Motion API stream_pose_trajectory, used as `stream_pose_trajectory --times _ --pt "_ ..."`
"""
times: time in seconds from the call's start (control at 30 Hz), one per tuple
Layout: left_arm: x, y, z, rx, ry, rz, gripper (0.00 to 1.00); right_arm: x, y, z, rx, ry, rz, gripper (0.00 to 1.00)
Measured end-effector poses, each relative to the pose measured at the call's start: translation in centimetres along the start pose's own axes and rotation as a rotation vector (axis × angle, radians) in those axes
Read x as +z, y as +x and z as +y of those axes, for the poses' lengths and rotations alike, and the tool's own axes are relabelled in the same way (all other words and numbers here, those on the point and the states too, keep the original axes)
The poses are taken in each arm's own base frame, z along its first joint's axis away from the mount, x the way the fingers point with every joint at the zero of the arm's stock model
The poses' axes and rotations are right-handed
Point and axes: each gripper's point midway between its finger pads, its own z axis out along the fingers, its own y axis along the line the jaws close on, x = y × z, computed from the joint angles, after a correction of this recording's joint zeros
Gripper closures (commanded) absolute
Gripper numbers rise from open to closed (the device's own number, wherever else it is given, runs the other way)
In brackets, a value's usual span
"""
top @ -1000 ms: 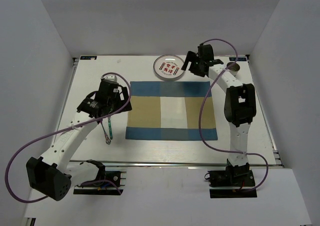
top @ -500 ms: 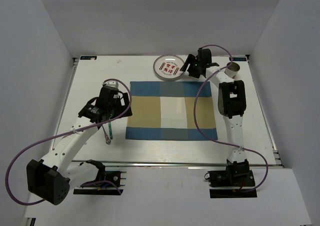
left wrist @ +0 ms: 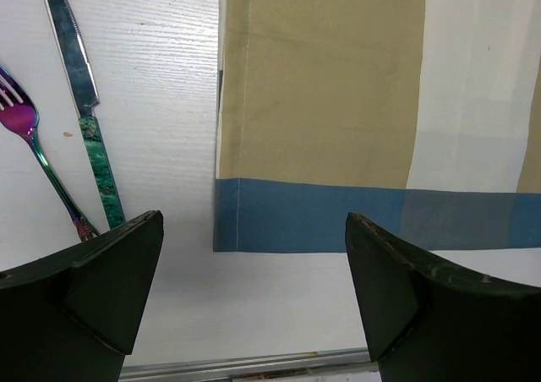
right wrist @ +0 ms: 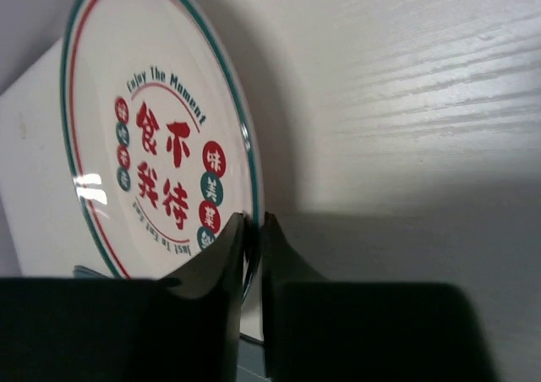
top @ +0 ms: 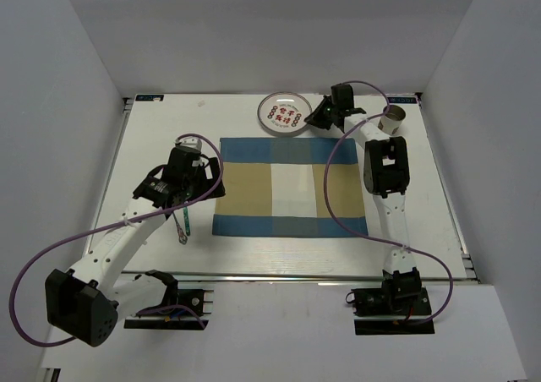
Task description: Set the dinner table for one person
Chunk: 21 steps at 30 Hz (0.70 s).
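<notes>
From up top I can't see the right gripper [top: 314, 120] fingertips under its own wrist, so I go by the right wrist camera. There the two dark fingers [right wrist: 215, 264] fill the bottom of the view, hide the plate's near edge, and are pinched together on the rim of the plate [right wrist: 161, 171]. The left gripper [left wrist: 254, 220] hangs with its claw wide apart over the placemat's [left wrist: 338, 103] near left corner, gripping nothing. In that view the knife [left wrist: 84, 103] is cut off at the top edge, and the fork's [left wrist: 34, 154] handle end disappears behind a finger. Both lie just left of the placemat. I can read "Enjoy The Moment" on the plate above large red Chinese characters, inside a red ring and a green one. The smaller line along the lower curve is too tiny to make out. The plate [top: 284, 114] sits just beyond the placemat's [top: 292, 188] far edge, and a cup [top: 395, 118] stands beyond its far right corner, contents unseen. The dinner table [top: 152, 145] is a white, faintly grained top lying under and all around the placemat, with a metal rail along the front. Plain pale walls close it in on three sides.
</notes>
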Motion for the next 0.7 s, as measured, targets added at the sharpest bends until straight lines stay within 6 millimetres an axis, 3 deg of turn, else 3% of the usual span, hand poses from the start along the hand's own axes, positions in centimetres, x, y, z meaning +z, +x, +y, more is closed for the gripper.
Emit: stream_pose_trajectory --times 0.13,0.37,0.47,0.57,0.7 --pt "0.0 0.0 0.0 0.000 0.000 0.001 0.02 -0.1 -0.6 1.6 0.060 -0.050 -0.007 1.00" --pt "-0.4 -0.2 0.0 -0.004 0.005 -0.018 0.02 -1.3 -0.5 2.0 0.095 -0.054 -0.007 1.00" --pt "-0.9 -0.5 0.0 -0.007 0.011 -0.034 0.02 -3.5 -0.7 3.3 0.085 -0.066 -0.002 1.00" --pt "-1.0 -0.6 -0.1 -0.007 0.020 -0.039 0.02 -6.9 -2.5 6.6 0.041 -0.135 -0.030 1.00" --pt "-0.9 -0.4 -0.3 -0.006 0.030 -0.029 0.02 -13.4 -4.7 11.7 -0.037 -0.252 -0.089 1.00"
